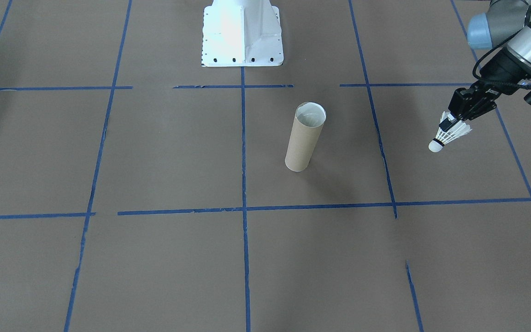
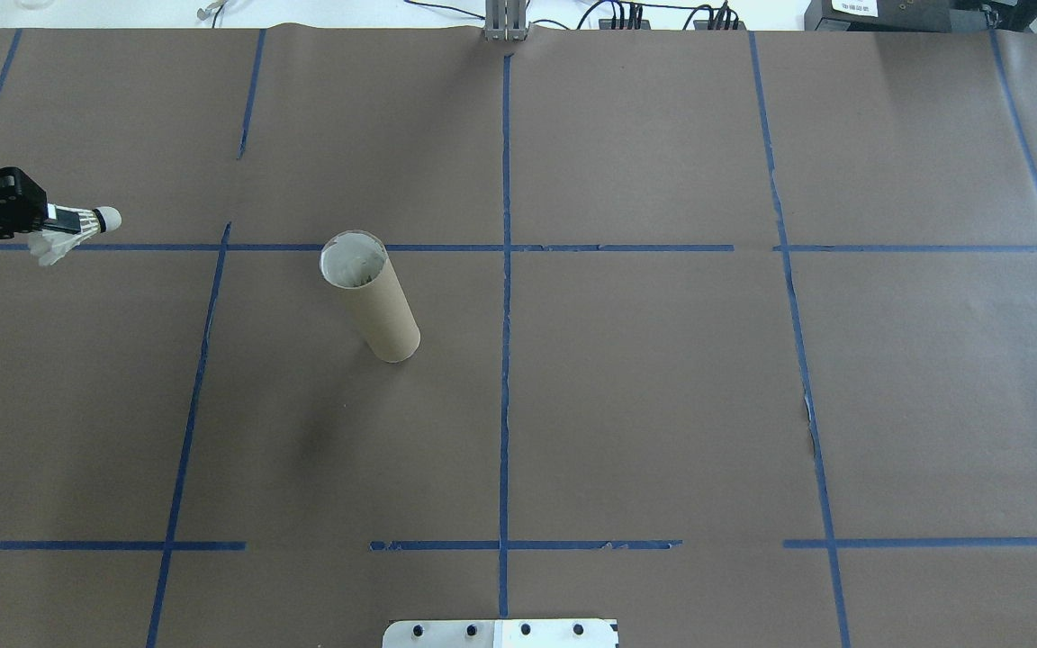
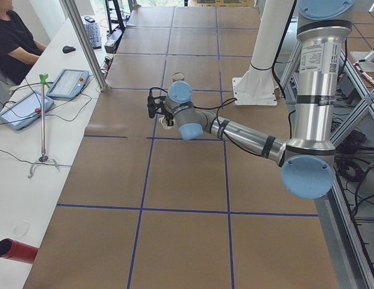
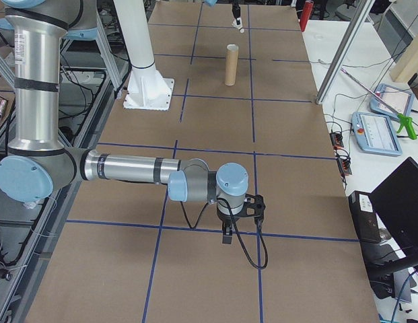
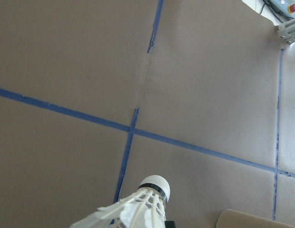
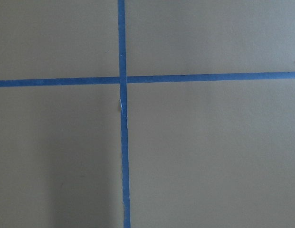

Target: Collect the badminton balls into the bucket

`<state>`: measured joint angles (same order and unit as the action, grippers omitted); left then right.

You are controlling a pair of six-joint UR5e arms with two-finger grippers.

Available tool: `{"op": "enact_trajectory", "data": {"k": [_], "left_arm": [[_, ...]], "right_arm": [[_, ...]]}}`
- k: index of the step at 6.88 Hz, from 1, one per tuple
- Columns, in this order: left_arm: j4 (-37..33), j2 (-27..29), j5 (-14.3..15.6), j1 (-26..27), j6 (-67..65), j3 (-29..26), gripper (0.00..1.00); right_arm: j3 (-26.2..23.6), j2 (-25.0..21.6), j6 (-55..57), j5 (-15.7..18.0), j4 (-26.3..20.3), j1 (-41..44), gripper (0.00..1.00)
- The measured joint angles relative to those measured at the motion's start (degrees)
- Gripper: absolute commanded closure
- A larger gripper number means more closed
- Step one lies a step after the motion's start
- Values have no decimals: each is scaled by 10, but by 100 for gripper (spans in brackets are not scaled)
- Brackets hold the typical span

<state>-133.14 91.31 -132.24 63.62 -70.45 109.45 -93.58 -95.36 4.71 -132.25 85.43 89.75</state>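
One white badminton ball (image 1: 450, 134) hangs in the air with my left gripper (image 1: 447, 123) shut on its feather skirt, cork tip pointing down and outward. From overhead, the badminton ball (image 2: 77, 232) and left gripper (image 2: 55, 216) are at the far left edge, well left of the bucket (image 2: 373, 297). The bucket (image 1: 304, 138), a brown cardboard tube with a pale inside, stands upright near the table's middle. The left wrist view has the badminton ball (image 5: 137, 206) at the bottom and the bucket's rim (image 5: 252, 219) in the corner. My right gripper (image 4: 227, 232) hovers high over the paper; I cannot tell its state.
Brown paper with blue tape lines (image 2: 505, 270) covers the table. The white robot base (image 1: 241, 34) stands at the robot's edge. A side bench holds tablets (image 3: 66, 83) and cables, with a person (image 3: 15, 42) seated there. A red tube (image 3: 15, 250) lies on the bench.
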Motion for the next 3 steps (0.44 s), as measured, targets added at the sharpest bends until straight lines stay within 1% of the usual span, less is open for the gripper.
{"op": "enact_trajectory", "data": {"k": [3], "left_arm": [[121,6,2,9,87,92,100]], "right_arm": [[0,0,0,0,0,0,0]]}}
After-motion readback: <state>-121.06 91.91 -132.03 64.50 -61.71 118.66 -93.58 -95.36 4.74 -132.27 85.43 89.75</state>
